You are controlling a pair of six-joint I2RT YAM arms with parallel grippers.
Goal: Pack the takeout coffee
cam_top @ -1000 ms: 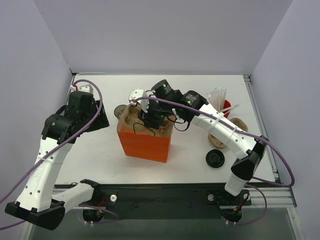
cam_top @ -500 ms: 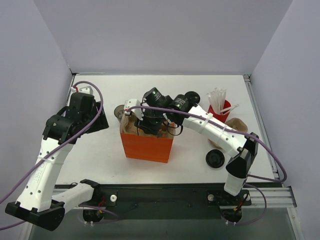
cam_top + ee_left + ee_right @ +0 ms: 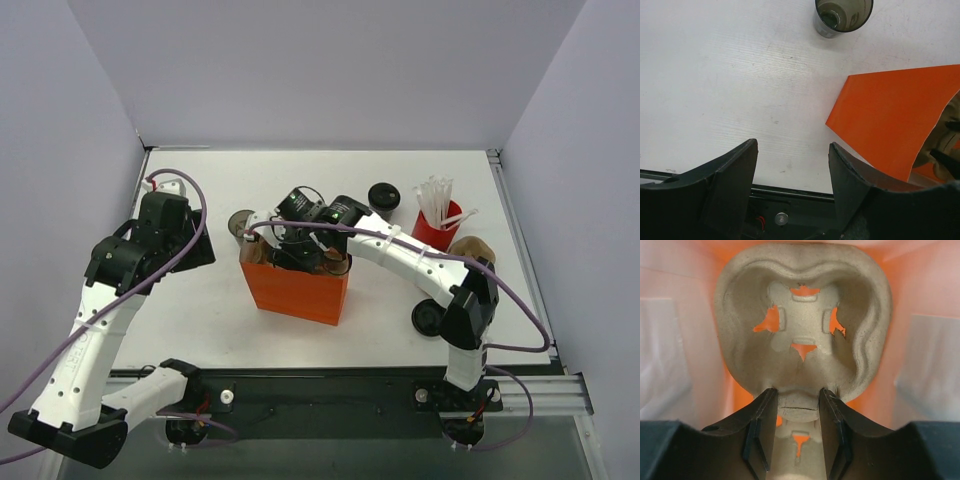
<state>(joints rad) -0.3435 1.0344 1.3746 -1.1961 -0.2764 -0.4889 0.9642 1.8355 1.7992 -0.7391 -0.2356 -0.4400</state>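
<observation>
The takeout coffee (image 3: 383,195), a small dark cup with a black lid, stands at the back of the table, right of the orange bag (image 3: 295,290). My right gripper (image 3: 292,252) reaches down into the bag's open top. In the right wrist view the right gripper (image 3: 797,392) is shut on the middle ridge of a brown pulp cup carrier (image 3: 805,325), with the bag's orange walls (image 3: 732,390) around it. My left gripper (image 3: 792,150) stands open over bare table, left of the bag (image 3: 890,115), holding nothing.
A lidless dark see-through cup (image 3: 240,222) stands at the bag's back left corner, also in the left wrist view (image 3: 843,15). A flat black lid (image 3: 430,317) lies front right. A red cup of white sticks (image 3: 435,225) and a brown paper item (image 3: 475,248) sit at the right.
My right arm has moved straight down, lowering the cup carrier into the bag. The lidded coffee behind it has come into sight. The left arm has barely moved.
</observation>
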